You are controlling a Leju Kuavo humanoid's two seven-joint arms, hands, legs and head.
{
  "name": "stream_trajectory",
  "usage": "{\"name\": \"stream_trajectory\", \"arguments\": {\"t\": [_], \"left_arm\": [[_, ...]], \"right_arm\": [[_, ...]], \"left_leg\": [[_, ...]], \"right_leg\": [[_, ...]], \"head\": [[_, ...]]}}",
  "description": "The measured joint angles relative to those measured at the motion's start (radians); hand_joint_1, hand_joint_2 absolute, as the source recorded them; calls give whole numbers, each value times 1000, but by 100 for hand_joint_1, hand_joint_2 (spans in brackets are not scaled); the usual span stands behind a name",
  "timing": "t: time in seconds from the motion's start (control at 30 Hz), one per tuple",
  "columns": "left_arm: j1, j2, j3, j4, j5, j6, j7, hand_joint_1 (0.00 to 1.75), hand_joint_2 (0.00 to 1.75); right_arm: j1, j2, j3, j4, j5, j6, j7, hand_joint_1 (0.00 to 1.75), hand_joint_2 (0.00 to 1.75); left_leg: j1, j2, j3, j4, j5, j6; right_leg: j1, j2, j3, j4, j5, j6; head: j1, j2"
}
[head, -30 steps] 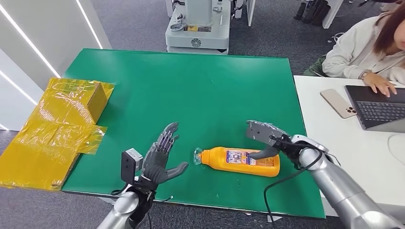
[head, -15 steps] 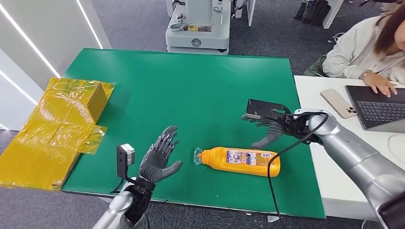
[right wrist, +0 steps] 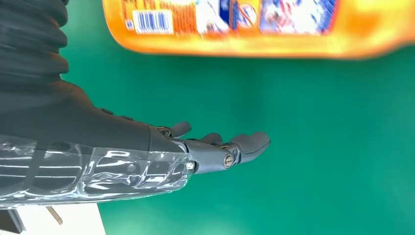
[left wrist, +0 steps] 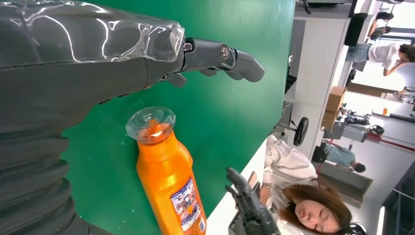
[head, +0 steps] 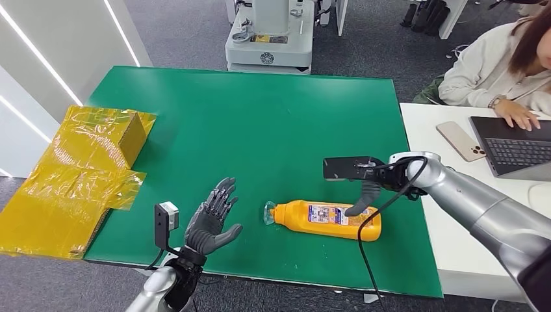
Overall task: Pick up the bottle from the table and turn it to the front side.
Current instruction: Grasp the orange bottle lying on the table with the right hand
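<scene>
An orange bottle lies on its side on the green table, toward the near edge and right of the middle. Its long axis runs across the table, roughly parallel to the near edge: the clear cap points toward the robot's left and the flat base toward its right. A printed label faces upward along the body.

The right hand hovers over the bottle's base half, its fingers apart and holding nothing, the thumb reaching down toward the bottle. From the head view it is hard to say whether the thumb tip touches the bottle or hangs just above it. In the right wrist view the fingers stretch out over bare green surface, with the bottle blurred beside them.

The left hand is held up above the table near the front edge, just beside the cap end but apart from it, palm turned toward the bottle, fingers spread and nothing in them. The left wrist view shows the cap close by the extended fingers.

A yellow wrapped box sits on the table's left end. A person works at a laptop on the white desk to the right, a phone beside it.
</scene>
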Motion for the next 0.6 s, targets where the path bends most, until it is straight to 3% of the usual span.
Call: {"name": "stream_trajectory", "arguments": {"t": [0.3, 0.6], "left_arm": [[16, -6, 9, -5, 1, 4, 15, 0, 175], [32, -15, 18, -9, -7, 1, 20, 0, 175]], "right_arm": [[5, -6, 109, 2, 92, 4, -21, 0, 175], [57, -29, 141, 8, 139, -29, -52, 0, 175]], "left_leg": [[0, 0, 0, 0, 0, 0], [0, 0, 0, 1, 0, 0]], "right_leg": [[0, 0, 0, 0, 0, 0], [0, 0, 0, 0, 0, 0]], "head": [[0, 0], [0, 0]]}}
